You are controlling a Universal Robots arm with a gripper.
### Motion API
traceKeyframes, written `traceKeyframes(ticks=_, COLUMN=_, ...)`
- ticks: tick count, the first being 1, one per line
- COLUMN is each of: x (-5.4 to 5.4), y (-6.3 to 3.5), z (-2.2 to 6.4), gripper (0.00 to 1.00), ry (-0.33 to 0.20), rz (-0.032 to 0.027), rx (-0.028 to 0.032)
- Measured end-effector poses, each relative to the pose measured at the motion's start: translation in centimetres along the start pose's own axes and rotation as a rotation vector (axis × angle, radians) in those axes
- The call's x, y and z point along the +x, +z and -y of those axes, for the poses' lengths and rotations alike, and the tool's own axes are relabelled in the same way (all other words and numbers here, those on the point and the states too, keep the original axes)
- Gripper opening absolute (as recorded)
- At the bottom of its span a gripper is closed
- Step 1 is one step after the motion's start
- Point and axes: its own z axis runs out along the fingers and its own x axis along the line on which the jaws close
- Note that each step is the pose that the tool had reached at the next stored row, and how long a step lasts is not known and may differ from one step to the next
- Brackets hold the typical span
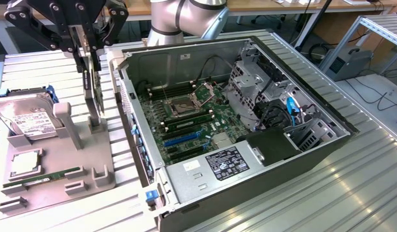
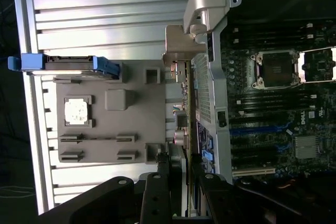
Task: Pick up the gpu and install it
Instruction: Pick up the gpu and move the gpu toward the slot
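Exterior view first: the end effector [image 1: 90, 46] sat high over the grey stand [image 1: 82, 159], jaws drawn about halfway in and pinching the top edge of the gpu [image 1: 92, 87]. The card hung straight down beneath it, edge-on and upright, its low end right at the stand's post. Whether it had cleared the slot, I couldn't tell. To one side of the end effector gaped the open computer case [image 1: 159, 58] on the ribbed table [image 1: 353, 183]. To the other side the hard drive [image 1: 27, 118] leaned in its cradle.

Over to the wrist view: the end effector [image 2: 181, 187] straddled the gpu [image 2: 184, 129], a finger on each flat face. The silvery bracket [image 2: 181, 43] was at the card's far end, close against the case [image 2: 210, 3]. Beyond that lay the blue slot [image 2: 257, 128] on the board.

By my read, that card was light and stiff but delicate. It wanted a firm pinch on the bare board edge or cooler block, well away from the contact fingers, and no twisting.
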Motion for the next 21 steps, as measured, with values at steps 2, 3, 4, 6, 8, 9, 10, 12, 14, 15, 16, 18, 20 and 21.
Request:
traceKeyframes(ticks=2, x=-0.1, y=0.0, z=-0.01, gripper=0.27, ry=0.0, rz=0.0, rx=0.0002)
traceKeyframes(ticks=3, x=-0.2, y=0.01, z=-0.01, gripper=0.27, ry=0.0, rz=0.0, rx=0.0003)
traceKeyframes(ticks=4, x=-0.3, y=0.02, z=-0.02, gripper=0.27, ry=0.0, rz=0.0, rx=0.0006)
traceKeyframes(ticks=6, x=-0.4, y=0.03, z=-0.03, gripper=0.27, ry=0.0, rz=0.0, rx=0.001)
traceKeyframes(ticks=8, x=-0.5, y=0.04, z=-0.04, gripper=0.27, ry=0.0, rz=0.0001, rx=0.0012)
traceKeyframes(ticks=9, x=-0.6, y=0.05, z=-0.04, gripper=0.27, ry=0.0, rz=0.0001, rx=0.0015)
traceKeyframes(ticks=10, x=-0.6, y=0.05, z=-0.05, gripper=0.27, ry=0.0, rz=0.0002, rx=0.0017)
traceKeyframes(ticks=12, x=-0.8, y=0.06, z=-0.06, gripper=0.27, ry=0.0, rz=0.0002, rx=0.0022)
traceKeyframes(ticks=14, x=-0.9, y=0.07, z=-0.07, gripper=0.27, ry=0.0, rz=0.0002, rx=0.0026)
traceKeyframes(ticks=15, x=-1.0, y=0.08, z=-0.07, gripper=0.27, ry=0.0, rz=0.0002, rx=0.0028)
traceKeyframes(ticks=16, x=-1.0, y=0.08, z=-0.08, gripper=0.27, ry=0.0, rz=0.0002, rx=0.003)
traceKeyframes(ticks=18, x=-1.2, y=0.09, z=-0.09, gripper=0.27, ry=0.0, rz=0.0003, rx=0.0036)
traceKeyframes(ticks=20, x=-1.4, y=0.11, z=-0.1, gripper=0.27, ry=0.0, rz=0.0003, rx=0.0041)
traceKeyframes(ticks=21, x=-1.4, y=0.11, z=-0.11, gripper=0.27, ry=0.0, rz=0.0003, rx=0.0043)
